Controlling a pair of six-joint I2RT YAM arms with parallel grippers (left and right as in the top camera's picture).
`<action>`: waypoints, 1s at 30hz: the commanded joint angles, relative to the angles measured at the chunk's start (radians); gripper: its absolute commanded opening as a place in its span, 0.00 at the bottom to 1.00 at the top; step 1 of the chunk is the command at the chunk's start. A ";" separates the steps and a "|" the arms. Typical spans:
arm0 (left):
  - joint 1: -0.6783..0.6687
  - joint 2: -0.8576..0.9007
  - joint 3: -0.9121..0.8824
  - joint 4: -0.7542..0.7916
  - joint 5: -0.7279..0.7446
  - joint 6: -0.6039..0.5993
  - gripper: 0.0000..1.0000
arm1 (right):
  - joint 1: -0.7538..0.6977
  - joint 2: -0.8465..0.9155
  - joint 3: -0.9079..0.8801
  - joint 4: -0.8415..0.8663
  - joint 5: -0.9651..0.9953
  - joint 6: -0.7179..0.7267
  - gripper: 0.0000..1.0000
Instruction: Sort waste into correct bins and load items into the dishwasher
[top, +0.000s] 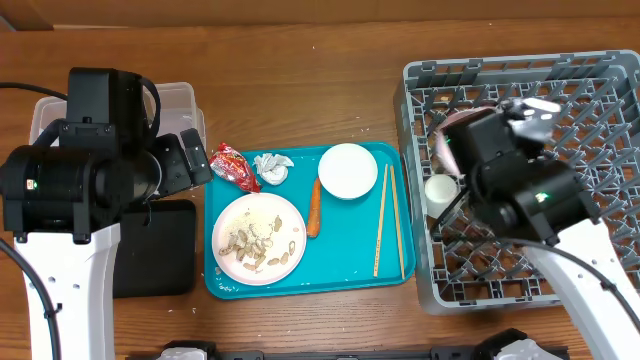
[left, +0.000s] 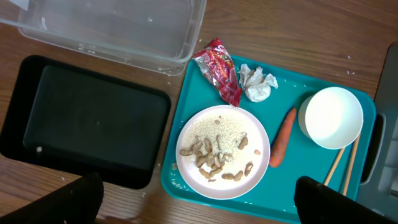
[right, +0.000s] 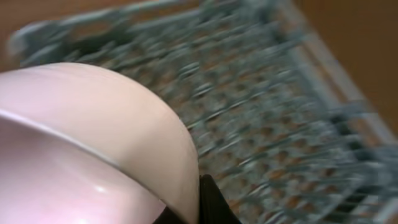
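My right gripper (right: 198, 202) is shut on the rim of a pink bowl (right: 93, 143) and holds it tilted over the grey dish rack (top: 590, 130), which also shows in the right wrist view (right: 280, 112). A small white cup (top: 441, 188) lies in the rack. My left gripper (left: 199, 205) is open and empty high above the table. The white plate (left: 258, 140) holds beige food scraps (left: 214, 158). A white bowl (left: 330, 117), carrot (left: 282, 137), chopsticks (left: 345, 165), white tissue (left: 258, 84) and red wrapper (left: 217, 70) lie by it.
All of these sit on a teal tray (left: 298, 193) at the table's middle. A clear tub (left: 112, 31) and a black tray (left: 87, 118) stand left of it, the tub farther back. The left arm's body covers part of both in the overhead view.
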 joint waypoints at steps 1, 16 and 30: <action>0.005 0.005 0.003 -0.002 -0.017 -0.011 1.00 | -0.064 0.027 -0.014 0.003 0.259 0.044 0.04; 0.005 0.005 0.003 -0.002 -0.017 -0.011 1.00 | -0.222 0.329 -0.067 0.151 0.373 0.129 0.04; 0.005 0.005 0.003 -0.002 -0.017 -0.011 1.00 | -0.228 0.520 -0.135 0.144 0.394 0.159 0.04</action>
